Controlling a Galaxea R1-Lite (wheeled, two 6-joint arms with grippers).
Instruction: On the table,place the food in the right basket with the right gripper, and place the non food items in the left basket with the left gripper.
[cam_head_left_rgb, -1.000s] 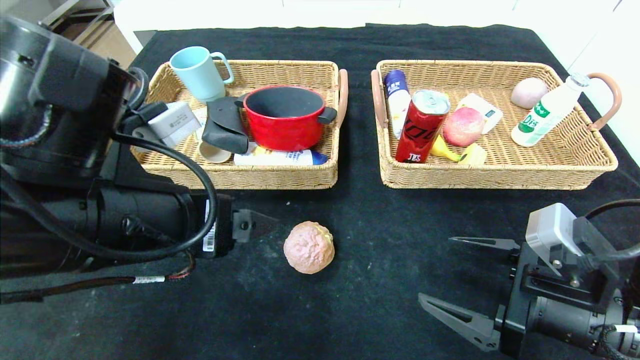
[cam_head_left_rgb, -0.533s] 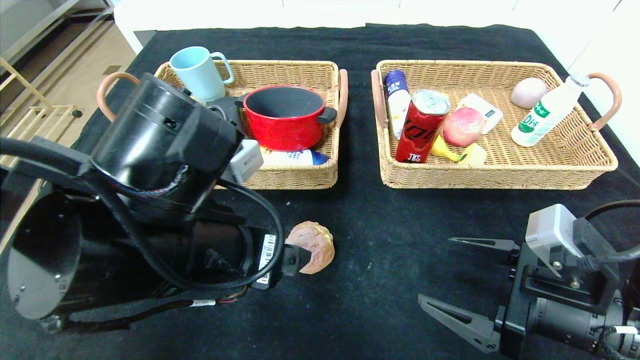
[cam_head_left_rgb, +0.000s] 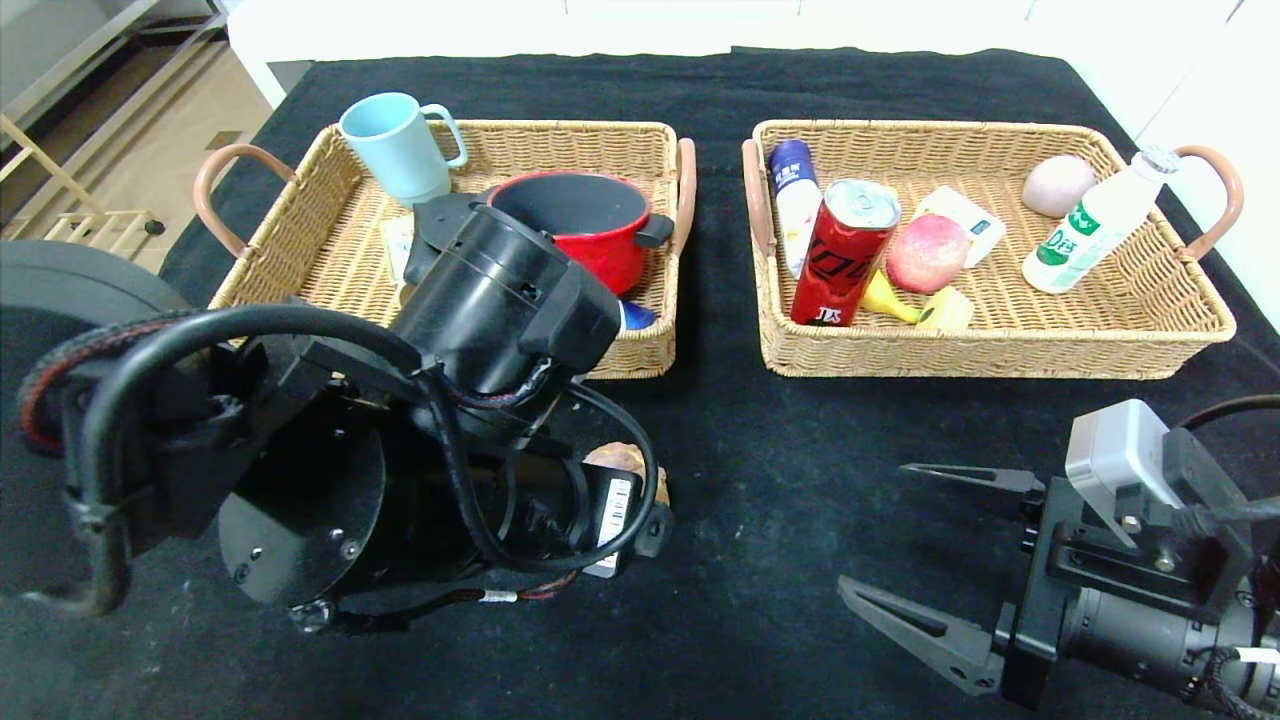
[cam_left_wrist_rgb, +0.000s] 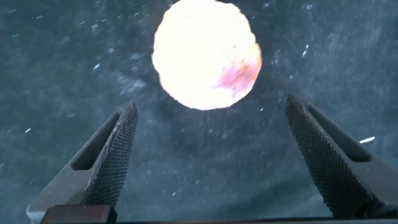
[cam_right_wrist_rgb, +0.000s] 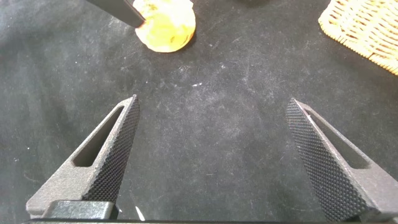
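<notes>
Swinging in from the desk's left edge since a second ago, left gripper (cam_left_wrist_rgb: 211, 155) now hanging over the pink walnut-like ball (cam_left_wrist_rgb: 206, 53), jaws spread wide, gripping nothing. Lying alone near the front centre of the desk. Right gripper (cam_head_left_rgb: 925, 560) waiting wide apart and empty at the front right corner. Left basket (cam_head_left_rgb: 300, 215) and right basket (cam_head_left_rgb: 1000, 355) already holding all else; one item remaining.

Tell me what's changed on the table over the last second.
The left arm swung forward and inward over the round pinkish pastry, now hiding most of it in the head view; the left gripper is open above it, not gripping. The right gripper stayed open and parked. Both baskets' contents are unchanged.
</notes>
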